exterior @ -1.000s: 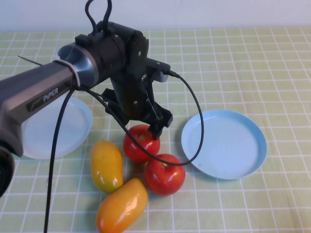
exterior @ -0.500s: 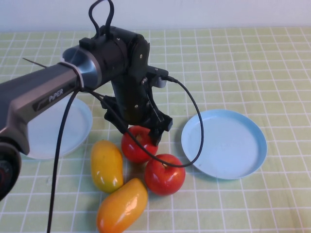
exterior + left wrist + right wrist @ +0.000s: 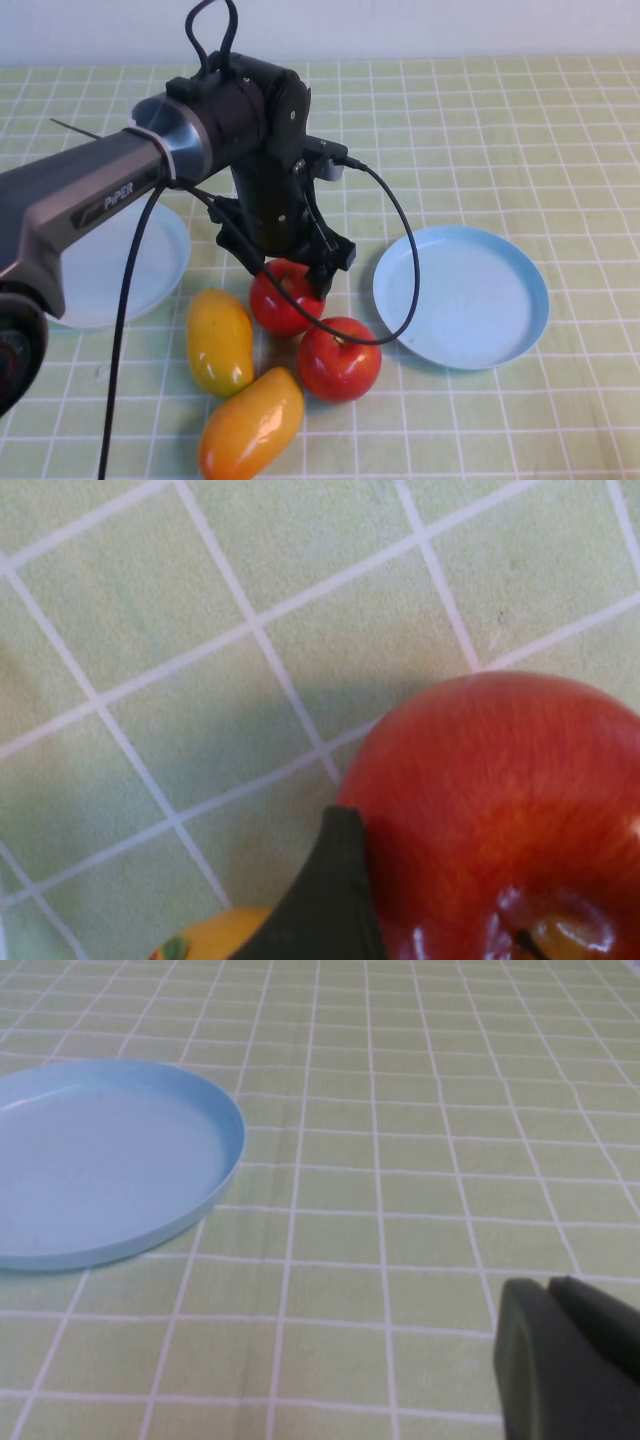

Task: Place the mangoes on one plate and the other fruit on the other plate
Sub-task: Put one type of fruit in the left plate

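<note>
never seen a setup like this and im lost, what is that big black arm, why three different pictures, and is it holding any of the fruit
It is a two-armed table robot. The high view looks down from above the table; the other two pictures come from cameras on each wrist.

The left gripper is open and lowered around the rear apple, not clamped on it yet, so nothing is held. The left wrist view shows that apple up close.

The right gripper is shut, parked low over the checked cloth near the blue plate.

On the cloth lie a second apple, two mangoes, the blue plate and a white plate, both empty.

Bright even light, soft shadows, blurry close wrist view.
</note>
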